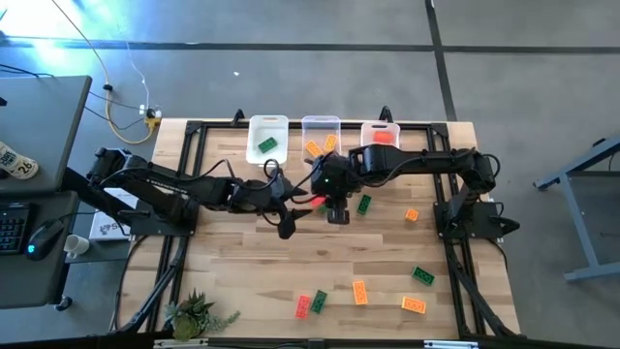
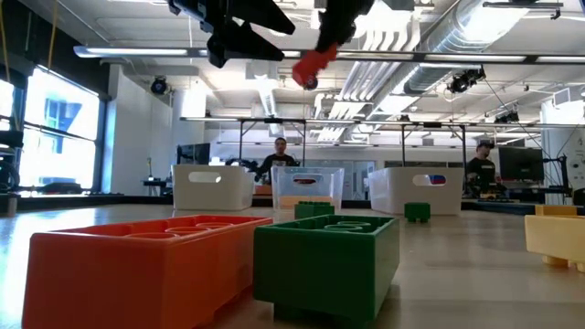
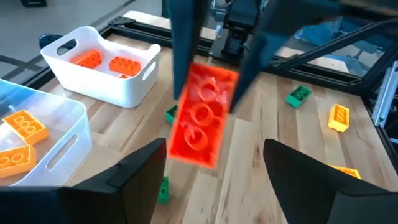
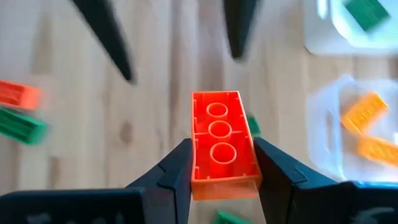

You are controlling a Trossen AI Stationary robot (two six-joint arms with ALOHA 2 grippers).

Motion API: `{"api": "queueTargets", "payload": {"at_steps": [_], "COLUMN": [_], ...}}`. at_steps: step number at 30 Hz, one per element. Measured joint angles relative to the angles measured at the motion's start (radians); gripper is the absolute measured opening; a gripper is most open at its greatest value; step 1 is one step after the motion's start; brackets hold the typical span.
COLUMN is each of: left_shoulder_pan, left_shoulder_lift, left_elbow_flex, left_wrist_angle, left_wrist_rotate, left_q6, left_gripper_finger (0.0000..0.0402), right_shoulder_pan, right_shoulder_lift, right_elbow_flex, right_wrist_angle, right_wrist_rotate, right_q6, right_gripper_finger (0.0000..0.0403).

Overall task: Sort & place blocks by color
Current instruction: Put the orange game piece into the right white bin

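A red studded block (image 4: 222,143) hangs above the table's middle, shut between the fingers of my right gripper (image 4: 222,146), which reaches in from the table's right (image 1: 318,202). My left gripper (image 3: 214,155) is open and faces the block from the left (image 1: 294,218), its fingers apart on either side of it without touching. In the low view the block (image 2: 311,66) sits high above the table. Several green, orange and red blocks lie loose on the table, such as a green one (image 1: 364,204) and an orange one (image 1: 412,214). My right gripper pinches the red block between its two fingers, on the long sides near one end (image 4: 205,177). The fingers (image 3: 186,50) slant down toward the table's left and lie across the block. The block is lifted clear, its free end sticking out past the fingertips.
Three bins stand at the far edge: one with green (image 1: 267,136), one with orange (image 1: 321,136), one with red (image 1: 381,136). More blocks lie near the near edge (image 1: 359,291). A small plant (image 1: 199,312) sits at the near left. People stand in the room behind (image 2: 279,155).
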Motion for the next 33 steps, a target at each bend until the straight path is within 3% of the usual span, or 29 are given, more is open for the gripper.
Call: {"api": "queueTargets", "payload": {"at_steps": [8,19,26,33], "left_shoulder_pan": [0.0,0.0,0.0,0.0], "left_shoulder_lift": [0.0,0.0,0.0,0.0], "left_elbow_flex": [0.0,0.0,0.0,0.0], "left_wrist_angle": [-0.028,-0.044,-0.044,-0.044], "left_wrist_rotate": [0.018,0.018,0.018,0.018], "left_q6": [0.0,0.02,0.026,0.027], "left_gripper_finger": [0.0256,0.0256,0.0255,0.0255], "right_shoulder_pan": [-0.006,-0.11,-0.249,-0.396], "right_shoulder_lift": [0.0,0.001,0.001,0.001], "right_elbow_flex": [-0.029,-0.282,-0.406,-0.476], "right_wrist_angle": [-0.18,-0.274,-0.261,-0.156], "right_wrist_rotate": [0.267,0.612,0.647,0.552], "right_q6": [0.136,0.473,0.534,0.431], "right_gripper_finger": [0.0117,0.0117,0.0117,0.0132]}}
